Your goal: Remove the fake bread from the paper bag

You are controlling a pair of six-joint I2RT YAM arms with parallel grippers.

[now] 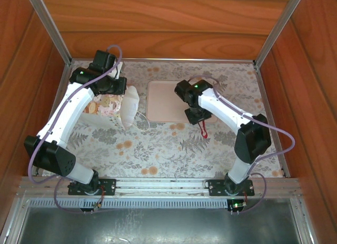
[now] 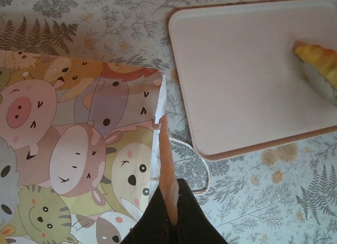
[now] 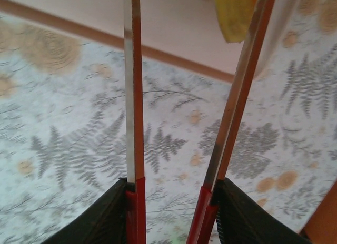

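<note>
**Fake bread:** one golden-yellow toy pastry (image 2: 315, 60) of fake bread. You find it on the pale beige rectangular tray (image 2: 237, 86), towards the tray's right end in the left wrist view.

**Right gripper** (image 3: 197, 2)**:** black fingers holding metal tongs with red grips over the tray's near edge. The pastry (image 3: 234, 12) lies beyond the tongs. It shows partly behind the tong arm on the right of the wrist view, with a clear gap to the other arm.

**Paper bag:** a white paper bag (image 2: 79, 149) printed with cartoon animals. It is left of the tray, near it but apart. You cannot see inside it.

**White cord handle** (image 2: 202, 170)**:** it loops onto the cloth between bag and tray.

**Left gripper** (image 2: 164, 144)**:** fingers pressed together, pinching the bag's white edge.

**Surface:** a fern-and-flower patterned tablecloth (image 1: 158, 149) lies under everything.
</note>
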